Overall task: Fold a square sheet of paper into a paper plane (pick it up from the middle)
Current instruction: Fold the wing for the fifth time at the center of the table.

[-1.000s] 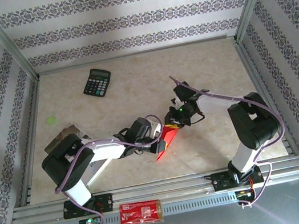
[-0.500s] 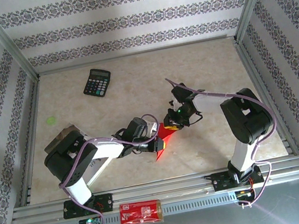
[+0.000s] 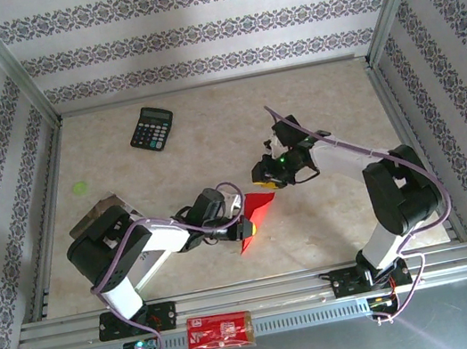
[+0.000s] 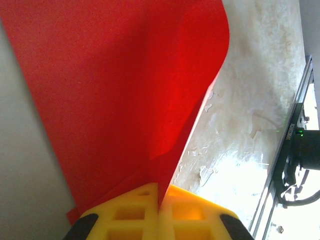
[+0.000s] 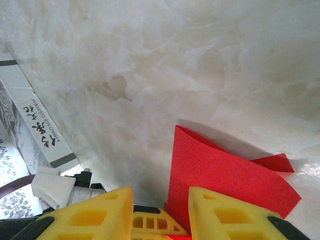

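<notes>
- The left gripper sits near the middle of the tabletop, slightly toward the near edge, with its arm reaching in from the near left corner.
- In the left wrist view the left gripper has its yellow fingers pressed together, pinching the sheet of paper at its lower edge.
- The sheet of paper is plain bright red. It is no longer flat: one layer bends over another along a crease that runs up from the pinch point. Its upper corner curls toward the tabletop.
- In the top view the sheet lies between the two grippers, near the centre of the tabletop and well apart from every edge.
- The right gripper is just beyond the sheet on its far side, and its arm comes in from the near right corner.
- In the right wrist view the right gripper has its yellow fingers spread, with a clear gap between them. The sheet of paper rises just past the finger on the picture's right. Whether it touches that finger cannot be told.
- A black calculator lies toward the far left corner, well apart from both grippers.
- A red printed packet rests on the metal rail along the near edge.
</notes>
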Robot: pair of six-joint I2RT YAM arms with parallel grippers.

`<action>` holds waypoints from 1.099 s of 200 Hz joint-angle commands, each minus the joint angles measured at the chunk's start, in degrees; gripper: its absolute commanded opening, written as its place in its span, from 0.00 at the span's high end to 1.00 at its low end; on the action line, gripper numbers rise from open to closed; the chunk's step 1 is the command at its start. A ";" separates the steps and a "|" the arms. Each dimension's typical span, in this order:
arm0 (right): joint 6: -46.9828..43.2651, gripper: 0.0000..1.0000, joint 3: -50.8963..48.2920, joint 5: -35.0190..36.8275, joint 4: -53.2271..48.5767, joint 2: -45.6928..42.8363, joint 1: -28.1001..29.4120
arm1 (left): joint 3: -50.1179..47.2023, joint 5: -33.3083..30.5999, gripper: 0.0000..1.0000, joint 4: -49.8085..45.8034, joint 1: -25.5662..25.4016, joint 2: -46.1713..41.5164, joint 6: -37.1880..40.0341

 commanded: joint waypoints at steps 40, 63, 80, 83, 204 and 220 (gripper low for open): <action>-1.50 0.66 -1.82 0.17 -0.16 -1.27 0.22 | -4.85 2.13 1.00 11.76 3.46 0.09 -6.98; -1.49 0.67 -2.10 0.15 0.13 -1.20 1.10 | -6.42 2.07 1.00 14.61 4.34 0.57 -9.40; -1.67 0.67 -2.28 0.26 0.39 -1.23 1.96 | -7.29 1.32 1.00 15.29 4.50 0.41 -10.23; -1.65 0.68 -2.31 0.32 0.41 -1.20 2.13 | -7.39 1.18 1.00 15.35 4.56 0.38 -10.32; -1.03 0.79 -2.93 2.37 4.20 -0.53 7.23 | -9.85 -0.38 1.00 14.02 5.92 0.26 -13.60; -1.23 0.79 -3.14 3.20 4.03 -1.84 6.46 | -7.21 1.55 1.00 10.32 5.82 -0.95 -9.28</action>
